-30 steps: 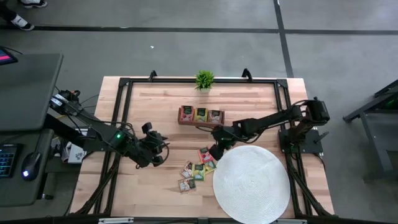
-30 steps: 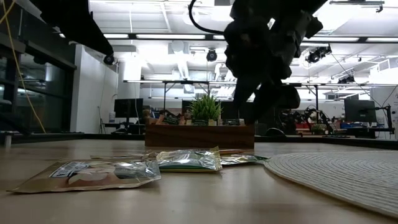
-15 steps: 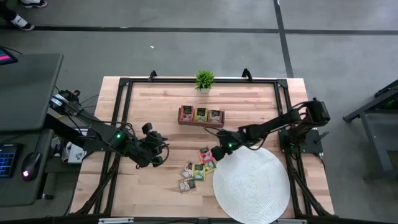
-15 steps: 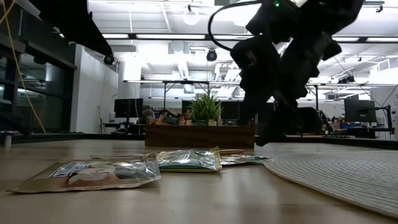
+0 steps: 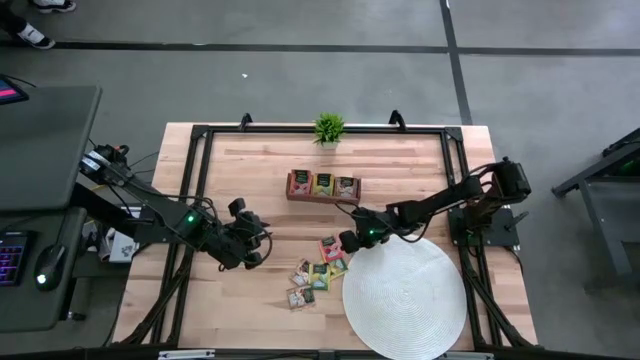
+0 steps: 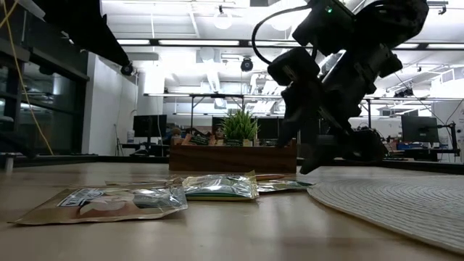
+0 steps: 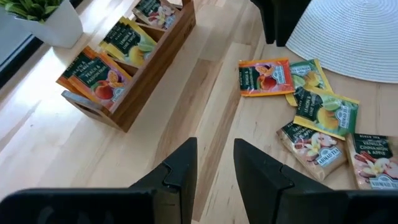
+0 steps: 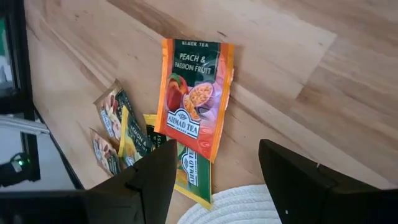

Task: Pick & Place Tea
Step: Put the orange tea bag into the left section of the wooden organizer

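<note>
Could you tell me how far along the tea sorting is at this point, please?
Done: the wooden box already holds packets in its three compartments. In hand: the right gripper is open, empty, low over the orange peach packet, apparently about to pick it. Left: that packet and the loose pile beside the white mat. The left gripper waits, open, off to the side.

Right gripper [image 6: 330, 156]: we are seeing it hanging low over the table [image 6: 217, 239], just beside the mat edge; finger state unclear.
Tea packets [image 6: 217, 187]: we are seeing them lying flat in a loose cluster.
Woven mat [image 6: 406, 203]: lying alongside them.
Wooden box [image 6: 232, 158]: standing behind, plant [image 6: 239, 125] beyond it.
</note>
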### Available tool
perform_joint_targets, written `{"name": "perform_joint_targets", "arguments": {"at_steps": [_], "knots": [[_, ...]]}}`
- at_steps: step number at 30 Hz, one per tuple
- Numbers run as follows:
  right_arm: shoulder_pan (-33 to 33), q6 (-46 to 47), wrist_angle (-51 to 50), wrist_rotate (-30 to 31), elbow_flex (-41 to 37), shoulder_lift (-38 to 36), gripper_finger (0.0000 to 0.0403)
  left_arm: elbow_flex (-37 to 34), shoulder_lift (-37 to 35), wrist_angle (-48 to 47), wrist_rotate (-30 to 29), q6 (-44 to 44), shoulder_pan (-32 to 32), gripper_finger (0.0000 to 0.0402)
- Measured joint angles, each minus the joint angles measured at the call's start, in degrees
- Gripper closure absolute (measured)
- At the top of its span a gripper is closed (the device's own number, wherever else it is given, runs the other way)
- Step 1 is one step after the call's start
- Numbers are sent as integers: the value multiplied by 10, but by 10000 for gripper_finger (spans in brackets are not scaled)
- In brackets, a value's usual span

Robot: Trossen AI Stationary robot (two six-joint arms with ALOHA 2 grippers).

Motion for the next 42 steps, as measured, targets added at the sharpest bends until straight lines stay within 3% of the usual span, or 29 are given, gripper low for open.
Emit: {"name": "perform_joint_targets", "arguments": {"at_steps": [17, 42], "knots": [[10, 47, 46, 2, 3, 44, 181, 0, 0, 0, 14, 0, 0, 300], [6, 45, 58, 32, 1, 48, 181, 0, 0, -1, 18, 2, 0, 300]]}}
